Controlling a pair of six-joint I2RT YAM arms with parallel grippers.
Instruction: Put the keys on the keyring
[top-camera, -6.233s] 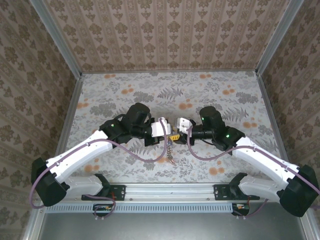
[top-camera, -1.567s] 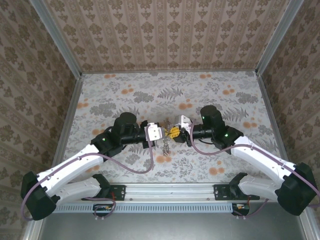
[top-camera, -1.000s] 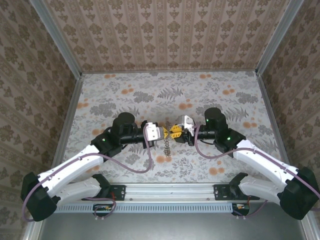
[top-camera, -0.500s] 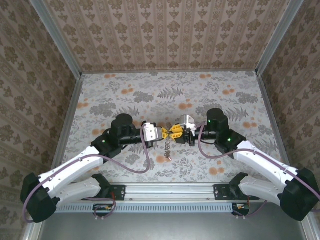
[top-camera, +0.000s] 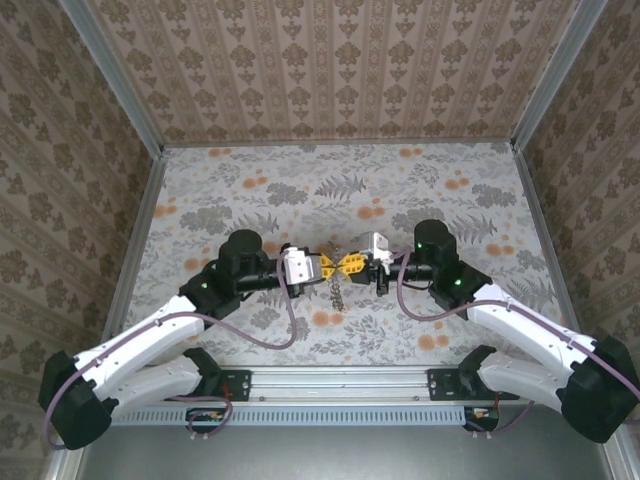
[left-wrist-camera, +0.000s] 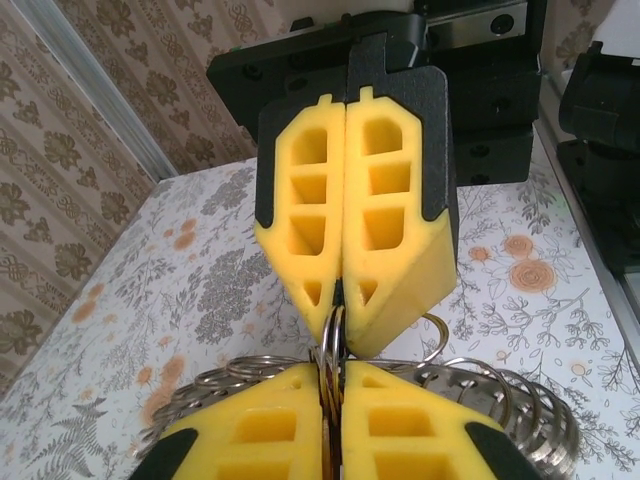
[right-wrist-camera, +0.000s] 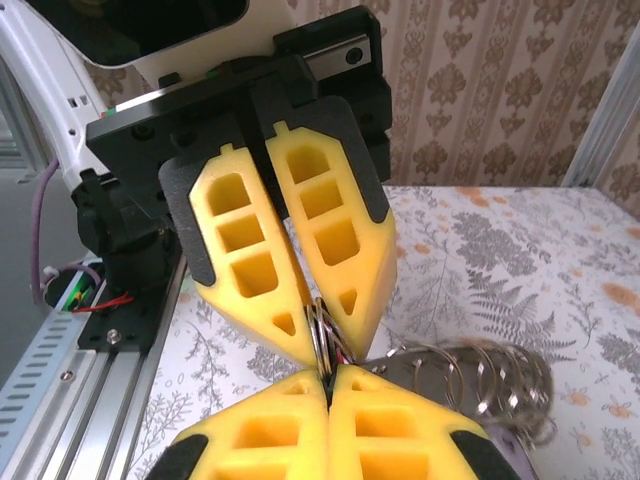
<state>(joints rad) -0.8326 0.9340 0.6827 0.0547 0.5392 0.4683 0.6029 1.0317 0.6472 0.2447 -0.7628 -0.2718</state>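
My left gripper and right gripper meet tip to tip above the middle of the table. Both are shut on the same thin coils of the keyring. A short string of metal rings hangs below them. In the left wrist view my own gripper pinches the keyring, and the right gripper's yellow pads clamp it from above. In the right wrist view my gripper holds the keyring under the left gripper's pads. The keys are hidden.
The floral table is walled on three sides by patterned panels. A metal rail runs along the near edge between the arm bases. A fan of loose silver rings trails to the front and back of the pinch point.
The two grippers have stayed tip to tip over the table's middle. The right jaws have closed tight on the rings, and the hanging string has shifted a little.
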